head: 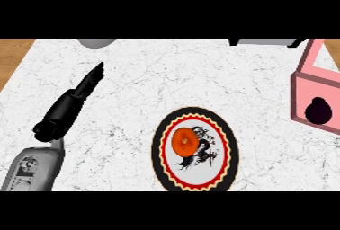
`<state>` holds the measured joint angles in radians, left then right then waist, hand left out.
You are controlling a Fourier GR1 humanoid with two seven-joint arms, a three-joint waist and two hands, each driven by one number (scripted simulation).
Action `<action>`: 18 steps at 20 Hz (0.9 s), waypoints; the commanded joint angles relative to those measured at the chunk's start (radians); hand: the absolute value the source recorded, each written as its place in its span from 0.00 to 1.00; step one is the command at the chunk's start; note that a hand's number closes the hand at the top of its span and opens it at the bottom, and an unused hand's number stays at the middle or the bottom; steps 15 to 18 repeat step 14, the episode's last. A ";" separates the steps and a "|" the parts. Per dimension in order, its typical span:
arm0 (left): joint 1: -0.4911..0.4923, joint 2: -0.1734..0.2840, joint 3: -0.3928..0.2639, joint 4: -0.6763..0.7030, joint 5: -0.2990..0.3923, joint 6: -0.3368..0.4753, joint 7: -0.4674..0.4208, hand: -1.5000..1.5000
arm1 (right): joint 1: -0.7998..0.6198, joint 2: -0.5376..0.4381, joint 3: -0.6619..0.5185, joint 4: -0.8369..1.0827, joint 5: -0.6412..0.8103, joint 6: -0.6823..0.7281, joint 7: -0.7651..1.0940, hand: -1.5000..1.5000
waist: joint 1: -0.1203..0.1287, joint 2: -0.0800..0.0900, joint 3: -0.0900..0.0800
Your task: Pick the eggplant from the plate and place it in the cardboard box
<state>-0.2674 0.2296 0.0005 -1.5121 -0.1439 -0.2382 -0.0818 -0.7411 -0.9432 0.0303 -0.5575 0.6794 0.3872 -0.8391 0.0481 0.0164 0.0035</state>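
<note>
Nearest, the left hand (69,105) shows at the view's left, fingers straight and together, holding nothing; it looks at rest, clear of the work. The right hand is out of view. At centre the plate (166,152) lies on the counter (133,67) with an orange, round thing (184,140) on it, no eggplant. Farther right stands the pink box (312,78), and a dark, eggplant-shaped thing (318,111) shows inside it, so the placing seems done.
</note>
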 commanded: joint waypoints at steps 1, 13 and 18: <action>0.024 -0.014 -0.001 0.006 -0.008 0.018 -0.022 0.50 | -0.061 0.044 -0.129 0.080 -0.180 0.164 -0.139 0.00 | -0.004 -0.003 0.001; 0.009 -0.024 -0.028 -0.019 -0.015 0.006 0.003 0.50 | -0.189 0.004 -0.448 0.396 -0.569 0.411 0.296 0.00 | 0.008 0.009 0.003; -0.013 -0.025 -0.011 -0.012 -0.018 0.026 0.021 0.50 | -0.197 -0.030 -0.461 0.400 -0.581 0.421 0.311 0.00 | 0.008 0.013 0.004</action>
